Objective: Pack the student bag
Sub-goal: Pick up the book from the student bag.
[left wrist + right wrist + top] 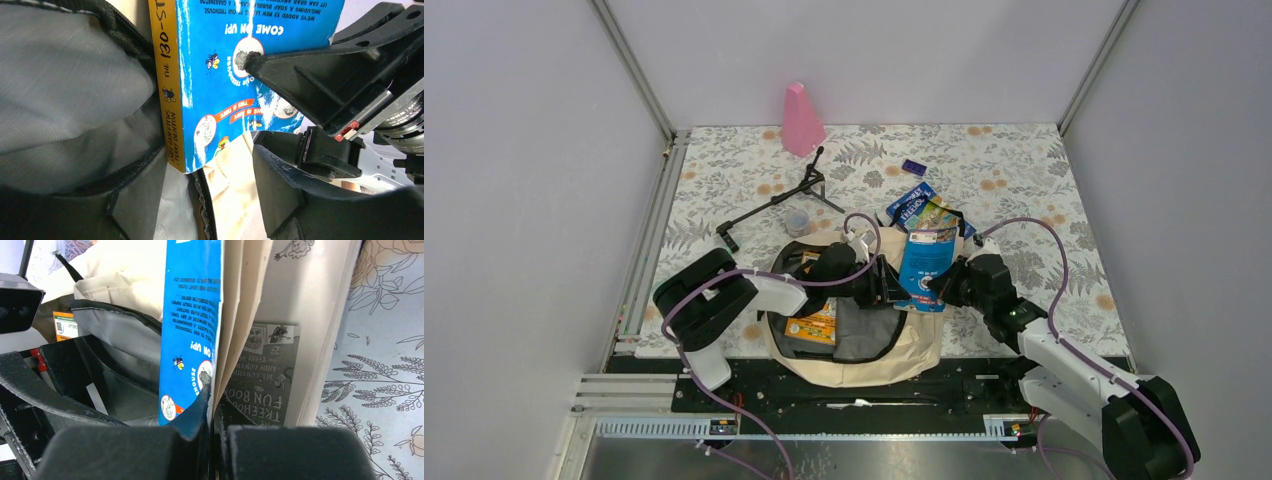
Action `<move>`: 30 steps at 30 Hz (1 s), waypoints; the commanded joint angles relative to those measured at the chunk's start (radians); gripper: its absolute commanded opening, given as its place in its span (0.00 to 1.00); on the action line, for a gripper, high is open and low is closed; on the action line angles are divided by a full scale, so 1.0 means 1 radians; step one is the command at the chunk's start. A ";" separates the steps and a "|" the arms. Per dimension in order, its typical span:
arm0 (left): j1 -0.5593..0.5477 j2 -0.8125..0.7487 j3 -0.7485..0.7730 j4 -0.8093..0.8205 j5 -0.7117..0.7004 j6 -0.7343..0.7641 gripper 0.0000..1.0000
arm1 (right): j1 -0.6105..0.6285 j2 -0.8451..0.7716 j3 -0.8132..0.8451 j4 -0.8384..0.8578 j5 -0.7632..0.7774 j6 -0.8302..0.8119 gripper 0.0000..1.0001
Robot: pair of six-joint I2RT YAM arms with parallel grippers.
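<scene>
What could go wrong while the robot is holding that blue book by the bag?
1. The right gripper pinches the blue book only at one edge, and its pages are fanning apart, so it might slip or bend.
2. The book's bottom corner sits right by the zipper rim of the student bag, so it might snag instead of sliding in.
3. The left gripper is very close to the book, so the two could bump.
</scene>
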 commanded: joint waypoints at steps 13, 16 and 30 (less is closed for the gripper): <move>-0.063 0.071 0.069 0.068 -0.033 -0.001 0.62 | 0.001 0.030 0.013 -0.016 0.027 -0.007 0.00; -0.071 0.072 0.075 0.035 -0.066 0.017 0.61 | 0.001 0.011 0.046 -0.089 0.066 -0.028 0.09; -0.082 0.066 0.081 -0.018 -0.086 0.044 0.26 | -0.175 -0.124 0.074 -0.286 0.077 -0.140 0.92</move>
